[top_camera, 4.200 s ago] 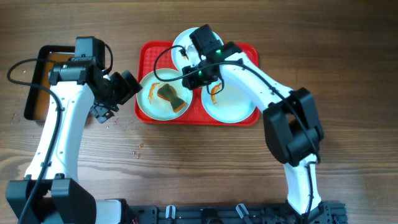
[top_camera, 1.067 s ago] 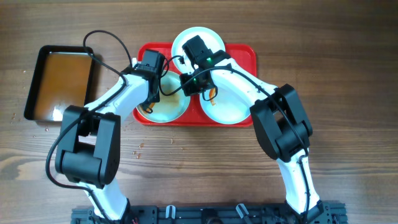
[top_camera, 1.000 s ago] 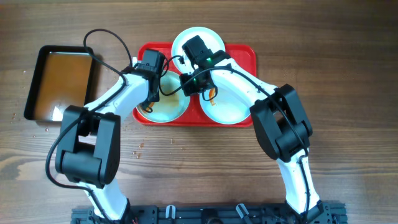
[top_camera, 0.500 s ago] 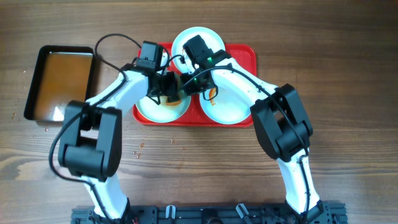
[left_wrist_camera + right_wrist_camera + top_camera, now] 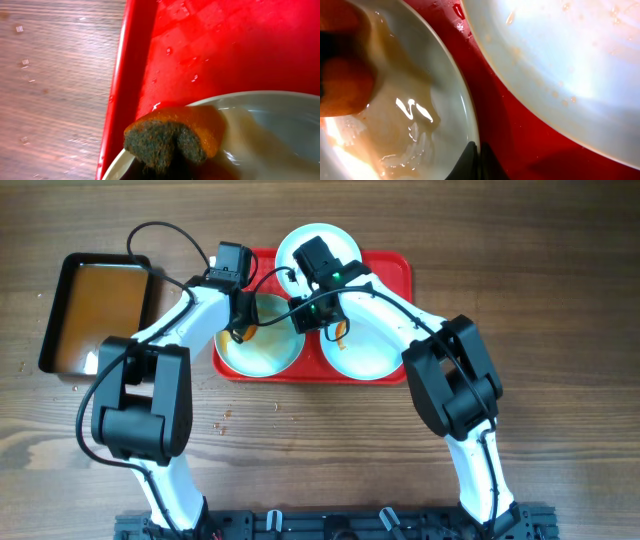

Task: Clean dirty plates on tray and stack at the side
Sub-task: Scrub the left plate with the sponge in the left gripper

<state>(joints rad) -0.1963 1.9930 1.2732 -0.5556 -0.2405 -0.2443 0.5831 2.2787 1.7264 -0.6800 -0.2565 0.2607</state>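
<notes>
The red tray (image 5: pixel 400 265) holds three pale plates: a left one (image 5: pixel 265 352), a back one (image 5: pixel 320 242) and a right one (image 5: pixel 372 352) with an orange smear. My left gripper (image 5: pixel 238 320) is shut on an orange sponge (image 5: pixel 172 137) with a dark scouring face, pressed on the left plate's (image 5: pixel 260 125) left rim. The sponge hides its jaws in the left wrist view. My right gripper (image 5: pixel 305 315) (image 5: pixel 479 159) is shut on that plate's (image 5: pixel 420 100) right rim. The plate is wet with brownish water. A second plate (image 5: pixel 560 60) lies beside it.
A black pan (image 5: pixel 100 310) of brownish water stands on the wooden table left of the tray. Crumbs or drops (image 5: pixel 222 420) dot the wood in front of the tray. Cables loop over both arms above the tray.
My left gripper has slid the sponge from the middle of the left plate back to its left rim. The right gripper has come down and shut on the right rim.
</notes>
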